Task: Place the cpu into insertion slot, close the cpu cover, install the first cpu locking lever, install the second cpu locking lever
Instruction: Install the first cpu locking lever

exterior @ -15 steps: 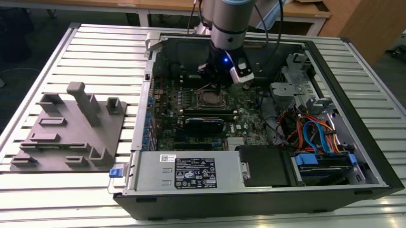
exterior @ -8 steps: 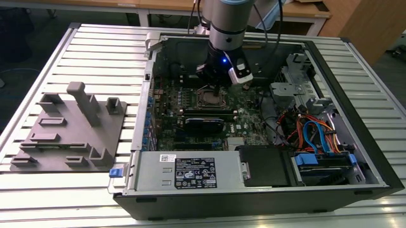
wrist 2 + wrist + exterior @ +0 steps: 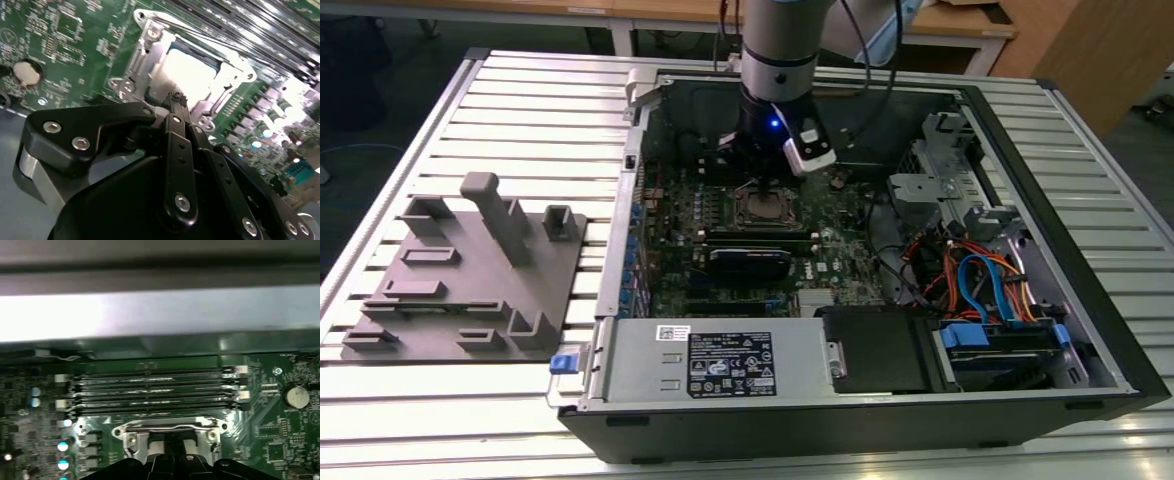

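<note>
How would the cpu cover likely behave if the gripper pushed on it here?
The cpu cover looks like thin sheet-metal framing, so it would probably feel stiff yet slightly springy under a push. Its shiny surface suggests the gripper might slip off it. It seems to lie flat over the cpu, so tipping seems unlikely.

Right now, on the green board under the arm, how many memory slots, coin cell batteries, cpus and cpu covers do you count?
memory slots: 8
coin cell battery: 1
cpu: 1
cpu cover: 1
Total: 11
</note>
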`<state>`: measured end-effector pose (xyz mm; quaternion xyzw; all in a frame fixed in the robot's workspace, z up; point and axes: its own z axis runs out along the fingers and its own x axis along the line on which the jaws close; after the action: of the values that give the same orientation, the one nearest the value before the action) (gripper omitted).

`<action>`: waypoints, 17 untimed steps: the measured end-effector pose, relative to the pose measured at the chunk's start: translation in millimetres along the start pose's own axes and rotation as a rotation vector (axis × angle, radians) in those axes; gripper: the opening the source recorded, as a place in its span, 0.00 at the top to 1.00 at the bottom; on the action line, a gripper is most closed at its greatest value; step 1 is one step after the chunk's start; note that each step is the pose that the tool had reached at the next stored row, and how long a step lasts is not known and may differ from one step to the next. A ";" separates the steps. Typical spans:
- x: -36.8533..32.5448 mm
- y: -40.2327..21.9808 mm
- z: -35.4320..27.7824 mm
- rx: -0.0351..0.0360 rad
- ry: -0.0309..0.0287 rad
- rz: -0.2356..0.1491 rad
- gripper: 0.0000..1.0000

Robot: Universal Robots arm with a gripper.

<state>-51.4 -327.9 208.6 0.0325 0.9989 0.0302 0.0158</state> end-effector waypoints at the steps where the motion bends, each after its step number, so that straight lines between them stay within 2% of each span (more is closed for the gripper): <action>1: 1.1 0.1 -1.9 -0.0002 -0.0012 0.000 0.89; 6: 5.5 0.4 -12.5 -0.0009 -0.0043 0.000 0.89; 11: 8.6 3.7 -12.4 -0.0046 -0.0043 0.000 0.89; 12: 8.8 4.6 -12.5 -0.0092 -0.0038 0.000 0.89; 13: 8.9 4.7 -12.3 -0.0229 -0.0030 0.000 0.89; 14: 9.0 4.8 -12.2 -0.0410 -0.0020 0.001 0.89; 15: 9.0 4.8 -12.0 -0.0562 -0.0008 0.002 0.89; 16: 9.1 5.0 -11.9 -0.0597 -0.0006 0.002 0.89; 17: 9.1 5.2 -11.8 -0.0601 -0.0007 0.002 0.89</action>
<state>-60.5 -322.8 220.4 0.0331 0.9975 0.0602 0.0171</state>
